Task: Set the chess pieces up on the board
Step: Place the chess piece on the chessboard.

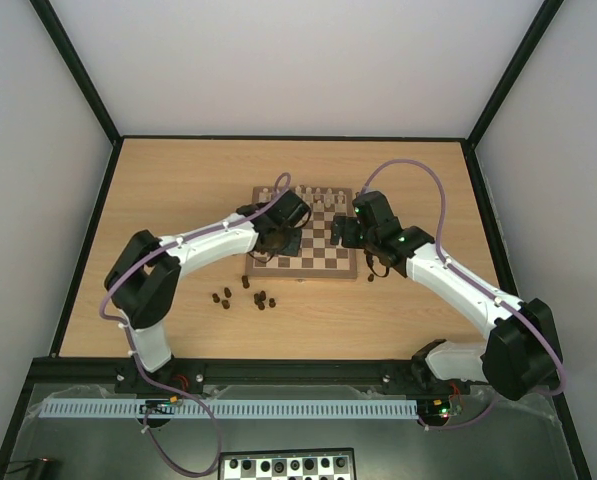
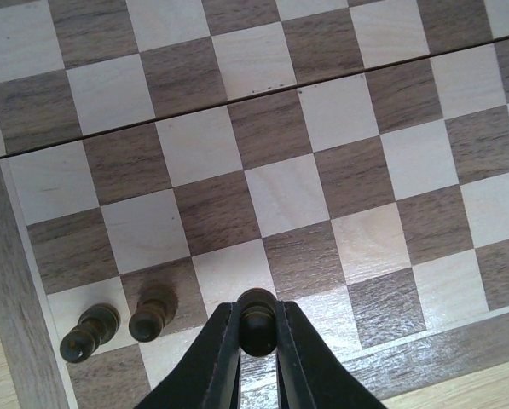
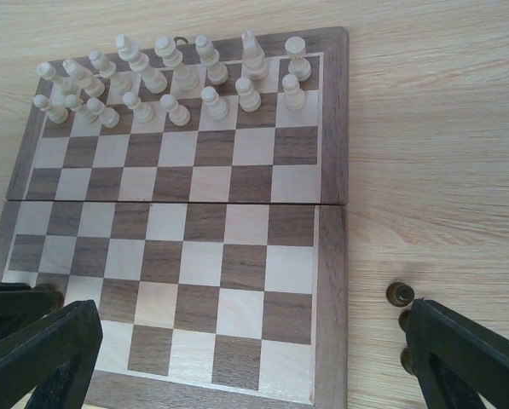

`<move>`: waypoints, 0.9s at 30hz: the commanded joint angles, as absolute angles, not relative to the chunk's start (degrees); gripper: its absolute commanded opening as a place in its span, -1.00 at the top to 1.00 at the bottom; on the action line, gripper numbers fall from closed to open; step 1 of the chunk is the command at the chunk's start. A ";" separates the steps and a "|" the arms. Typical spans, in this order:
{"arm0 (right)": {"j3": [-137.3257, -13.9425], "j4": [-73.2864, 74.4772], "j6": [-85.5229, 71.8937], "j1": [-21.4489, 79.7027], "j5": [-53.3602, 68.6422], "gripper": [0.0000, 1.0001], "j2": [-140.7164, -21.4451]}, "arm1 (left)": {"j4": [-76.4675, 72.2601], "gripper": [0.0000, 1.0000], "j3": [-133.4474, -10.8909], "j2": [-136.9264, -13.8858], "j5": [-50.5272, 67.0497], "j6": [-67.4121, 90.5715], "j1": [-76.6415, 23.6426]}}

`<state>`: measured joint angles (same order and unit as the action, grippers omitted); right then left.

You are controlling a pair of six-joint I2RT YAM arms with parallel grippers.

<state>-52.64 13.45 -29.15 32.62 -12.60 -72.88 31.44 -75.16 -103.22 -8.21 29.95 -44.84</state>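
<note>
The wooden board (image 1: pixel 323 255) lies mid-table, with pale chessmen on its far rows. My left gripper (image 2: pixel 257 328) is shut on a small dark chess piece (image 2: pixel 257 317), held upright low over a near-row square of the board (image 2: pixel 280 204). Two dark pieces (image 2: pixel 88 332) (image 2: pixel 152 313) stand on the board's squares to its left. My right gripper (image 3: pixel 245 358) hangs open and empty above the middle of the board's right edge. Dark pieces (image 3: pixel 399 295) stand on the table beside its right finger (image 3: pixel 467 358). Several more dark pieces (image 1: pixel 243 295) lie scattered in front of the board.
Pale cream chessmen (image 3: pixel 169 81) fill the two far rows. A black-and-white checkered board (image 1: pixel 288 465) sits below the arm bases, off the table. Both arms reach over the board, left gripper (image 1: pixel 276 240) and right gripper (image 1: pixel 343 232) close together.
</note>
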 commanded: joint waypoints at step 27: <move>-51.72 14.15 -28.92 32.43 -10.14 -0.97 -73.65 | 29.68 0.68 -73.30 -107.55 -10.45 30.32 -44.47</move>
